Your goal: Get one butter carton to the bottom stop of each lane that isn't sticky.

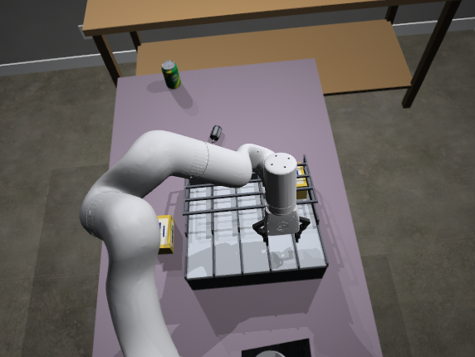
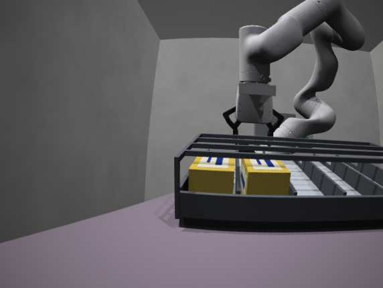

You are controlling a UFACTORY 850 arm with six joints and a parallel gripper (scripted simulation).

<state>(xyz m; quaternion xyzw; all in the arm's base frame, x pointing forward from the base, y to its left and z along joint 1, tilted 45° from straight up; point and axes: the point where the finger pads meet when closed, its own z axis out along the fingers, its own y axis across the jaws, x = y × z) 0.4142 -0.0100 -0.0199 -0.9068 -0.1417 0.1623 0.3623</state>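
Note:
The dark shelf [image 1: 254, 224] with five sloped lanes stands on the purple table. In the exterior view, two yellow butter cartons [image 2: 211, 174] [image 2: 265, 176] rest side by side against the low end stop, in the two leftmost lanes of that view. In the top view only one of them [image 1: 301, 183] shows, beside my wrist at the far right of the shelf. A third butter carton [image 1: 166, 233] lies on the table left of the shelf, partly hidden by my arm. My gripper [image 1: 281, 238] is open and empty above the second lane from the right, up-slope of the cartons; it also shows in the exterior view [image 2: 252, 133].
A green can [image 1: 171, 75] stands at the table's far left corner. A small dark cylinder [image 1: 216, 133] lies behind the shelf. A wooden bench [image 1: 266, 41] stands beyond the table. Four cross bars [image 2: 281, 147] span the shelf's low end.

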